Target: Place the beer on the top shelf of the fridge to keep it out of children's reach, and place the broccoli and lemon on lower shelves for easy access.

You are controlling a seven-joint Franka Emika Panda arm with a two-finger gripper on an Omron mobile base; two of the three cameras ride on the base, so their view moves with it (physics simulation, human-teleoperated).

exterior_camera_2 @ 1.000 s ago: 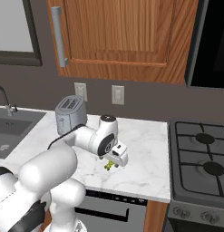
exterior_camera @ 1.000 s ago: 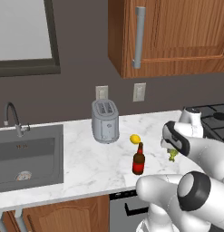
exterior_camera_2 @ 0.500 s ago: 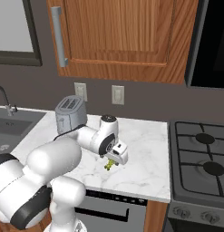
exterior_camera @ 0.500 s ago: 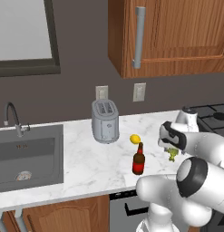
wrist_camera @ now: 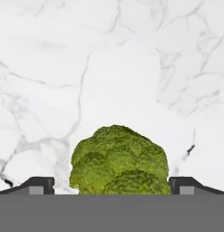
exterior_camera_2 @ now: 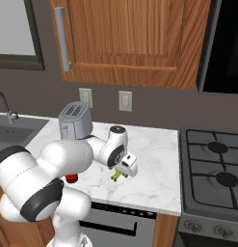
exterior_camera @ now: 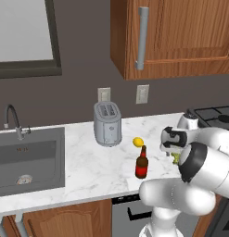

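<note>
The broccoli [wrist_camera: 119,158] lies on the marble counter, right between my gripper's [wrist_camera: 112,186] two spread fingertips. The gripper is open and points down over it. From the side, the gripper [exterior_camera_2: 120,171] hovers just above the broccoli [exterior_camera_2: 115,177] near the counter's front edge. The beer [exterior_camera: 142,163], a dark bottle with a red label, stands upright just left of the hand. The lemon [exterior_camera: 138,142] lies behind the bottle. The fridge and its shelves are out of view.
A grey toaster [exterior_camera: 107,123] stands at the back of the counter [exterior_camera: 88,162]. A sink [exterior_camera: 28,159] with a faucet lies to the left. A gas stove [exterior_camera_2: 214,169] borders the counter on the right. Wooden cabinets [exterior_camera_2: 125,38] hang overhead.
The arm's elbow and shoulder have swung around. The hand has stayed over the broccoli with its jaws open. Beer and lemon have not moved.
</note>
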